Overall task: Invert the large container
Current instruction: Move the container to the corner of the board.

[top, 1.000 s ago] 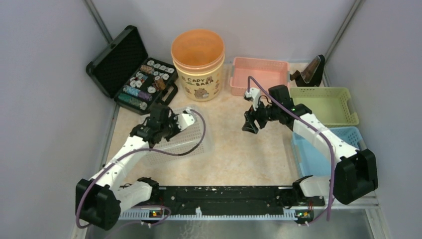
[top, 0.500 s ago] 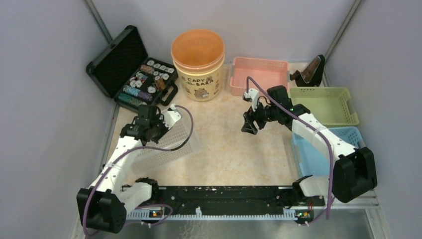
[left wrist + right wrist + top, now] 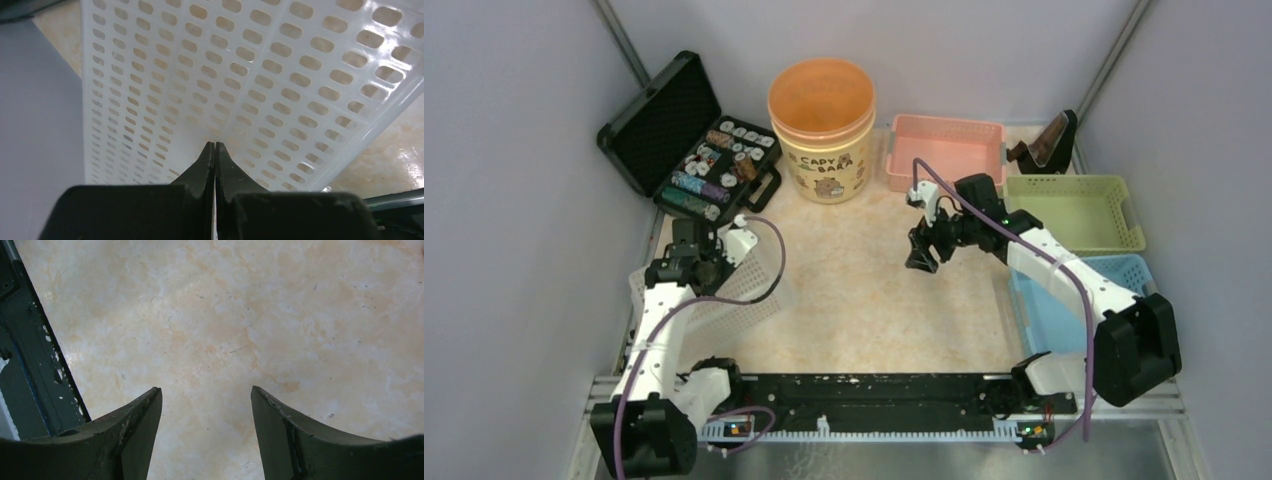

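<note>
The large container, a white perforated basket (image 3: pixel 742 290), lies at the table's left side, partly under my left arm. The left wrist view is filled by the basket's (image 3: pixel 260 85) holed surfaces, two faces meeting at a crease. Whether its opening faces down, I cannot tell. My left gripper (image 3: pixel 682 262) hangs over the basket's left part. In the wrist view, the left gripper (image 3: pixel 215 146) is shut, tips pressed together with nothing between them, right at the plastic. My right gripper (image 3: pixel 921 258) hovers open over bare tabletop at centre right; the right gripper (image 3: pixel 206 392) holds nothing.
At the back stand an open black case of chips (image 3: pixel 709 165), an orange-and-cream tub (image 3: pixel 822 130) and a pink tray (image 3: pixel 944 150). A green basket (image 3: pixel 1074 210) and a blue basket (image 3: pixel 1064 300) line the right edge. The grey wall (image 3: pixel 524 250) is close on the left.
My left arm has swung left toward the wall and the white basket has shifted left with it. The left jaws have closed fully together. The right arm has barely moved.
</note>
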You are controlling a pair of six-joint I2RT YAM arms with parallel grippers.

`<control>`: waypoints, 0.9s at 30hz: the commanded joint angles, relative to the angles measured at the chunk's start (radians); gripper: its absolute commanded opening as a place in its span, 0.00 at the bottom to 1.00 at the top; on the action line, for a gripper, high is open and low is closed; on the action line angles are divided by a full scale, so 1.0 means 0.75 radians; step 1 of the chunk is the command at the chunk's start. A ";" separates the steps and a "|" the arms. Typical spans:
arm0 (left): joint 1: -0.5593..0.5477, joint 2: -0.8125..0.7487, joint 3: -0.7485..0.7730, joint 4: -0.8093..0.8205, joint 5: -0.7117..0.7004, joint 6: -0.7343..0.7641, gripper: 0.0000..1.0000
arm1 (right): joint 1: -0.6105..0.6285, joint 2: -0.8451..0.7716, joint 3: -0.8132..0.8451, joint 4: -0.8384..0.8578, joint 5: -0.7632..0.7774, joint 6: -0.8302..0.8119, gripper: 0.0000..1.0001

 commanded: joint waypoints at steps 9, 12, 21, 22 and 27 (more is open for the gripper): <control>0.355 0.125 0.125 -0.166 0.187 0.108 0.01 | 0.074 0.038 0.003 0.041 0.024 0.002 0.66; 0.357 0.100 0.158 -0.237 0.400 0.189 0.09 | 0.100 0.045 0.004 0.038 0.052 -0.010 0.66; 0.355 -0.025 0.058 -0.272 0.665 0.517 0.22 | 0.113 0.069 0.007 0.035 0.049 -0.013 0.67; 0.355 -0.034 0.050 -0.278 0.703 0.556 0.22 | 0.119 0.075 0.011 0.032 0.045 -0.015 0.67; 0.355 -0.046 0.094 -0.268 0.841 0.612 0.33 | 0.150 0.098 0.015 0.024 0.011 -0.024 0.67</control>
